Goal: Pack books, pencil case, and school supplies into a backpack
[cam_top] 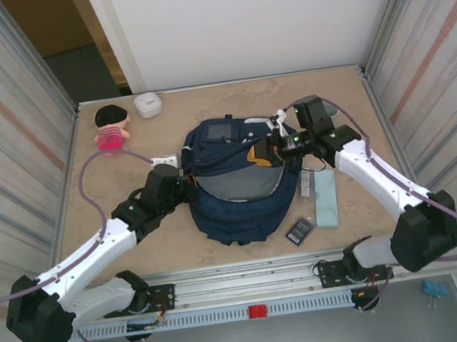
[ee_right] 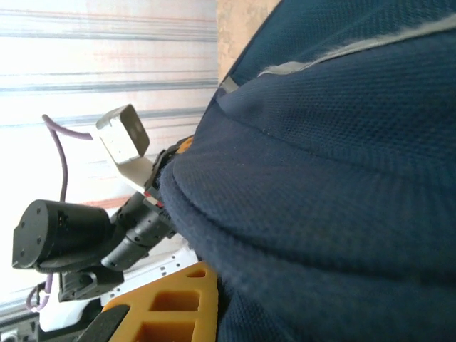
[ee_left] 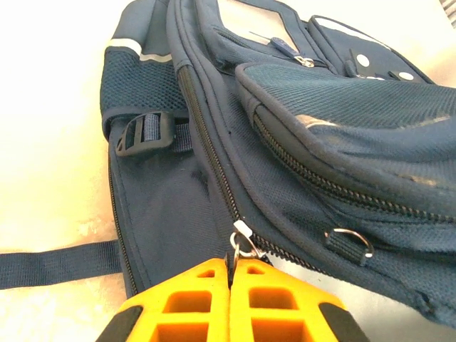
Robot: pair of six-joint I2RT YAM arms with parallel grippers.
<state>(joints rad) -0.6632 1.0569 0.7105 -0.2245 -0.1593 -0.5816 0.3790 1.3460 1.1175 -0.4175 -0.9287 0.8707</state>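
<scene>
Backpack [cam_top: 239, 190] fabric hides right pincer [cam_top: 261, 152] tips, clenched on it; left pincer [ee_left: 230, 274] clenched on zipper pull [ee_left: 242, 239].

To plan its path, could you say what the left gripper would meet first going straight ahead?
The backpack: the left gripper is shut on its zipper pull, so its side seemingly lies immediately ahead.

Both arms [cam_top: 81, 260] have white links, black joints, lilac cables [cam_top: 89, 188] and orange-yellow gripper fingers [ee_left: 192, 303].
</scene>
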